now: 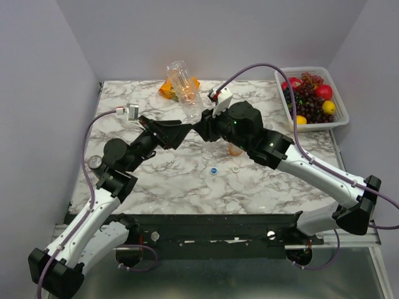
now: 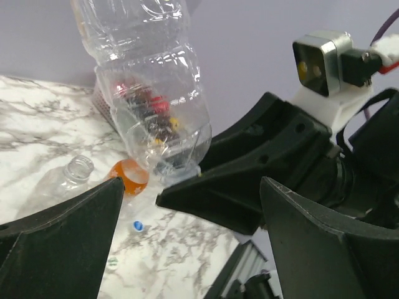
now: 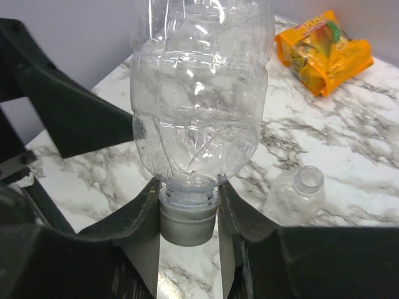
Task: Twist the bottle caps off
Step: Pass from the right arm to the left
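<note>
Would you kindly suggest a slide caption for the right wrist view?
Right end effector clamps the cap of an upturned clear bottle over the marble table.

A clear, glossy plastic bottle (image 3: 199, 93), ribbed and crinkled. Its cap (image 3: 187, 225) is dull, pale grey plastic. The right gripper (image 3: 188, 205) has matt black plastic fingers (image 3: 138, 232). The table (image 1: 181, 184) looks like smooth white-and-grey marble with a faint sheen. A snack packet (image 3: 324, 53) is shiny orange plastic film. A camera housing (image 2: 321, 59) is brushed silver metal.
</note>
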Controlling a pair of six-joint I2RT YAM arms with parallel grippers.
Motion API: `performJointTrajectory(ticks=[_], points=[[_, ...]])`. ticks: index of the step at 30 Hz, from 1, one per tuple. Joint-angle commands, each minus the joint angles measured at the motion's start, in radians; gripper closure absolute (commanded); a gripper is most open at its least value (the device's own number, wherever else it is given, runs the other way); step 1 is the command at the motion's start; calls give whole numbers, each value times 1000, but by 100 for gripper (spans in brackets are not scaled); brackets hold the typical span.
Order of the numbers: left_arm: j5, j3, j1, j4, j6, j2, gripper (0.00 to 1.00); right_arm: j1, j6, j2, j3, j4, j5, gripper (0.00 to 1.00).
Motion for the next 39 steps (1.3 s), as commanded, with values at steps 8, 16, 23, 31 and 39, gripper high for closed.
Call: performJointTrajectory(ticks=[8,16,23,31,39], points=[[-34,260,3,-576,621,-224,1,-42,-64,-150,91,-377,-55,99],[180,394,3,-750,827,-130,4,-42,-15,-242,62,-640,-368,99],[343,421,-16,-836,923,-55,4,-40,17,-277,16,-893,-505,99],[565,349,-147,-898,1018,37,4,-40,-16,-254,-102,-996,-729,99],[644,290,-303,-1012,1075,91,4,-42,-58,-234,-136,-1036,-910,99]])
